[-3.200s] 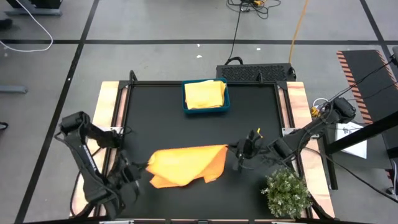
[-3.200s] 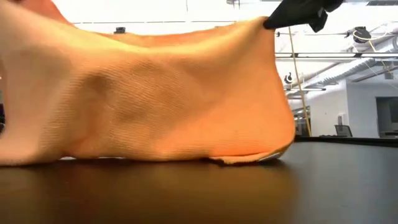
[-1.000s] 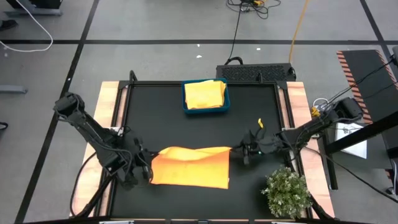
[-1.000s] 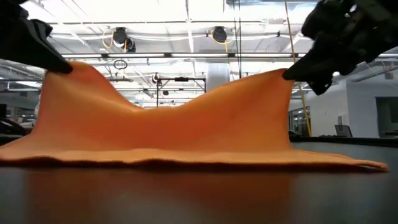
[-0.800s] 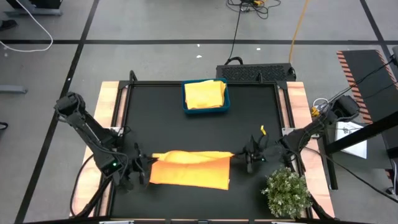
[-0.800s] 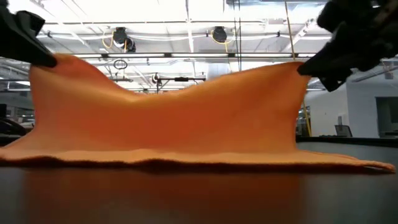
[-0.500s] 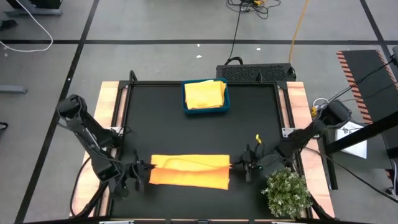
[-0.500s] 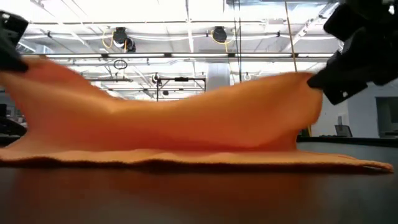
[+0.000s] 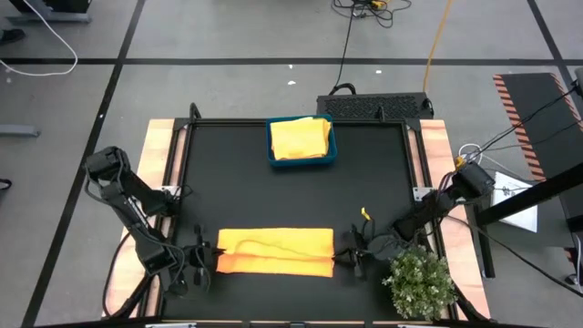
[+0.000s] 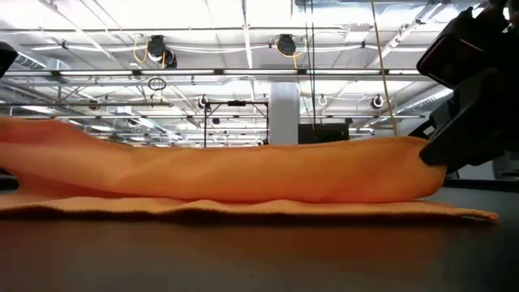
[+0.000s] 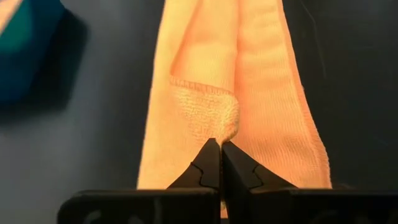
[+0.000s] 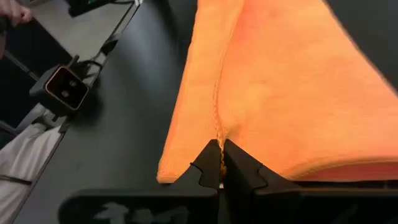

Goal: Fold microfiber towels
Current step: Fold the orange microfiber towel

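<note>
An orange microfiber towel (image 9: 275, 251) lies folded over itself as a long band near the table's near edge. In the low view its upper layer (image 10: 243, 174) arches just above the lower layer (image 10: 243, 209), which lies flat on the black table. My left gripper (image 9: 208, 255) is shut on the towel's left end and my right gripper (image 9: 344, 258) is shut on its right end. A pale yellow towel (image 9: 300, 137) rests folded in the teal tray (image 9: 271, 146) at the far middle. My left gripper pinches a corner of the upper layer (image 11: 227, 126) between its two fingertips, at the towel's left end. The fingers slant down from the table's left. That corner stays a little above the lower layer, and the cloth beyond it is slack. My right gripper pinches the upper layer's hemmed edge (image 12: 218, 133) at the towel's right end between its fingertips. It slants down from the table's right. The held end (image 10: 413, 158) sits slightly raised over the lower layer, which lies on the table.
A small bushy green plant (image 9: 421, 281) stands at the near right corner, close beside my right arm. The black tabletop (image 9: 291, 196) between the tray and the towel is bare. Wooden side rails (image 9: 160, 155) border the table.
Both grippers have moved toward the table's near edge and down, staying shut. They have carried the towel's raised edge over the part lying on the table. The towel has folded over into a narrower band, and its upper layer has sunk close to the lower one.
</note>
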You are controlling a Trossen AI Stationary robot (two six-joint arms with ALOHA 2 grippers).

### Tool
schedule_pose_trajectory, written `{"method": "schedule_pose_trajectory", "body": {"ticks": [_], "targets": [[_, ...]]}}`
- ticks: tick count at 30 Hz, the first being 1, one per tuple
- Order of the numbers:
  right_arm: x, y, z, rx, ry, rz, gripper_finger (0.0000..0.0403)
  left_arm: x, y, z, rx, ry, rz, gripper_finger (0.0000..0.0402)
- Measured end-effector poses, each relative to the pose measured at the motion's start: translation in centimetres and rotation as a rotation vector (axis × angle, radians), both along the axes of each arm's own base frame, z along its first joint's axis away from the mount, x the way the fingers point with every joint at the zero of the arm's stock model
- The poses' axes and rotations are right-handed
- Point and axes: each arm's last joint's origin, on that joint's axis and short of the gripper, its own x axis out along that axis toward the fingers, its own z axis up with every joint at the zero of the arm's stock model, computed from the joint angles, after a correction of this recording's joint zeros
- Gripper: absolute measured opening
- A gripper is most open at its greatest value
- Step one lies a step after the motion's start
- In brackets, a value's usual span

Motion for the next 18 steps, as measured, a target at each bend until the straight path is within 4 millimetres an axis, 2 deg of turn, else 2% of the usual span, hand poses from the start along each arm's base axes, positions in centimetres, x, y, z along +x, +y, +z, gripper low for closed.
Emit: {"method": "schedule_pose_trajectory", "body": {"ticks": [7,18], "targets": [[1.3,1.1,-0.1,0.007,0.006,0.081,0.0018,-0.1,-0.2,-0.2,-0.083,0.082,0.006,0.0033],[1.2,1.3,-0.2,0.013,0.030,0.116,0.0122,-0.3,-0.3,-0.4,-0.179,0.174,0.027,0.0070]]}}
